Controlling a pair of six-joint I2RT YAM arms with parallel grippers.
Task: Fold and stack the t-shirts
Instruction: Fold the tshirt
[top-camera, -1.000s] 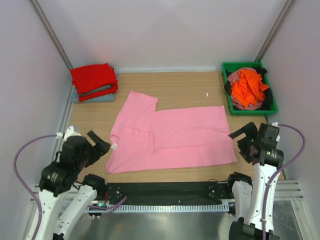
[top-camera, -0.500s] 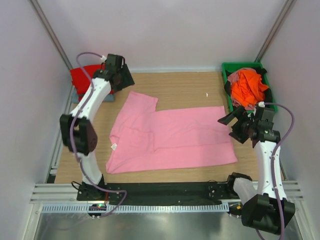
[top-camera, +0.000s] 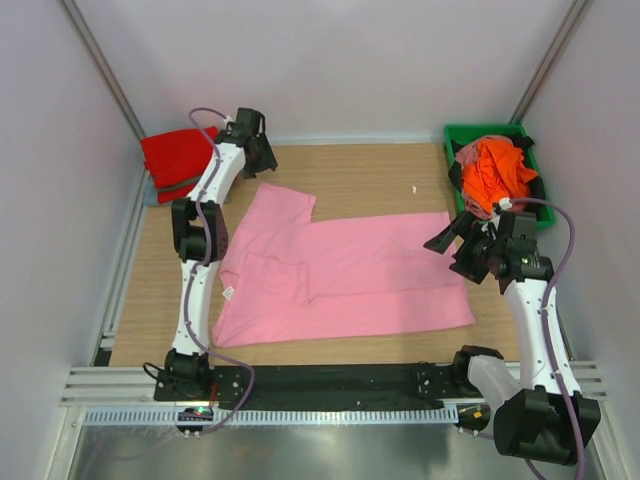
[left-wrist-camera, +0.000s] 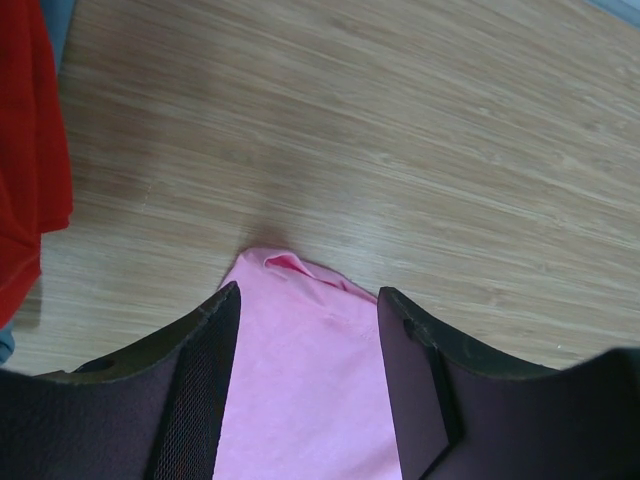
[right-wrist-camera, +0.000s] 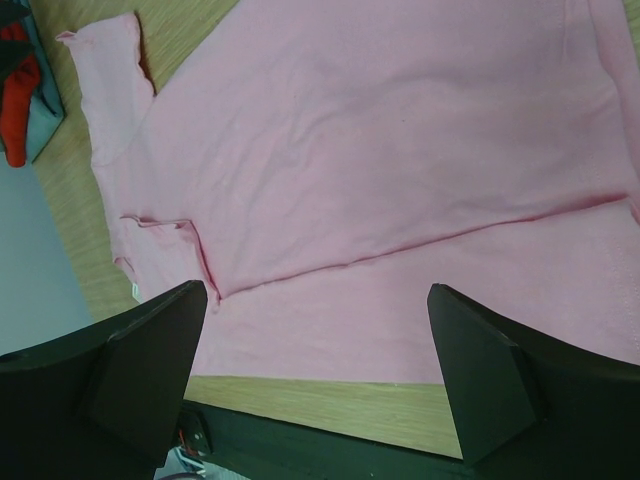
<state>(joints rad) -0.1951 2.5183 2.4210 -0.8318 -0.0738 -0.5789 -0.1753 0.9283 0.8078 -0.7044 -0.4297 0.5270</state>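
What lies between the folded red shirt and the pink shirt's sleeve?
Only bare table from red shirt to pink sleeve, shown in the left wrist view.

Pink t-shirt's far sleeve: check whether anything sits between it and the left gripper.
Nothing visible does. In the left wrist view the sleeve tip of the light pink fabric t-shirt shows directly between the open fingers of the left gripper, bare wooden table beyond. The folded red shirt lies apart, to the side.

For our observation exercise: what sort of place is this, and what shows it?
Probably a robot test cell: left arm and right arm bolted at a wooden table, plain white walls around it, and a pink t-shirt spread flat.
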